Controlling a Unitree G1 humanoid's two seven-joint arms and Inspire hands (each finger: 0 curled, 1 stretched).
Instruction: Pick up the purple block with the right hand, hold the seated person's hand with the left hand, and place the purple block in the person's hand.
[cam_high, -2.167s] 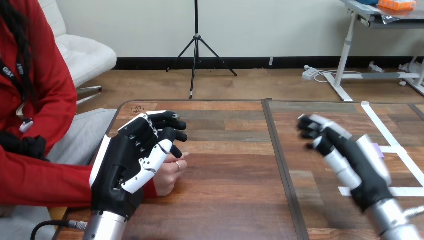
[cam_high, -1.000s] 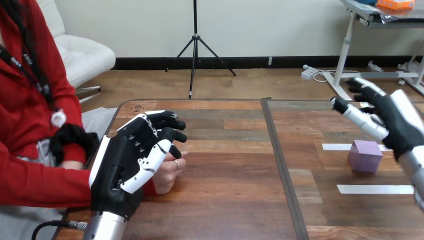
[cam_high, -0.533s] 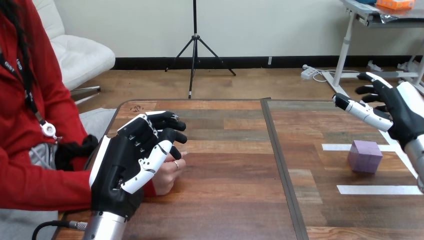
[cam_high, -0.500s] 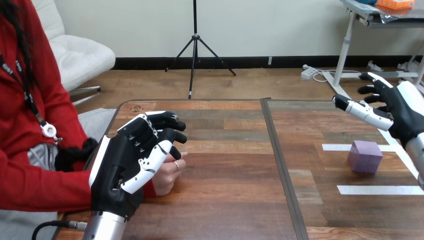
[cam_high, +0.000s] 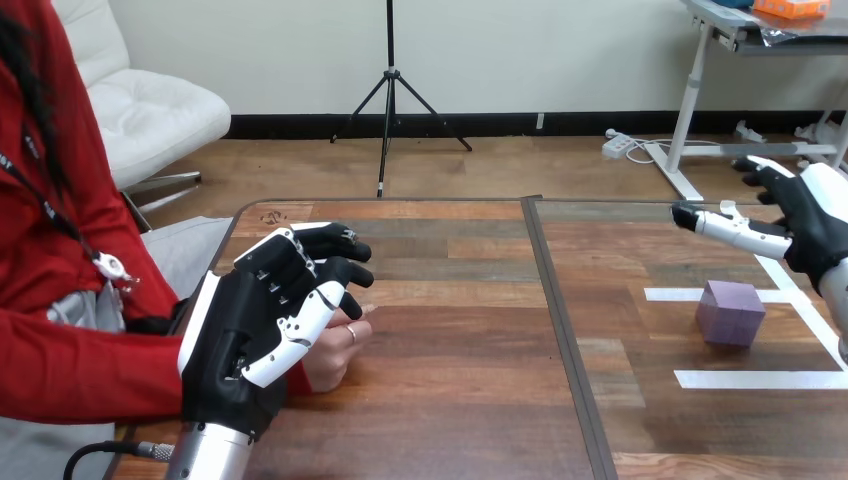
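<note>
Head view is showing the purple block (cam_high: 730, 312) resting on the table (cam_high: 470, 400), right hand (cam_high: 805, 215) hovering above it, fingers spread and empty, left hand (cam_high: 255, 325) far to its left half-curled and empty above the person's hand (cam_high: 335, 352); block likely light, rigid, best pinched across opposite faces.

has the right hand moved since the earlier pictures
Yes. The right hand was partly hiding the purple block; it has moved away and rightward, and now hovers above the block.
</note>
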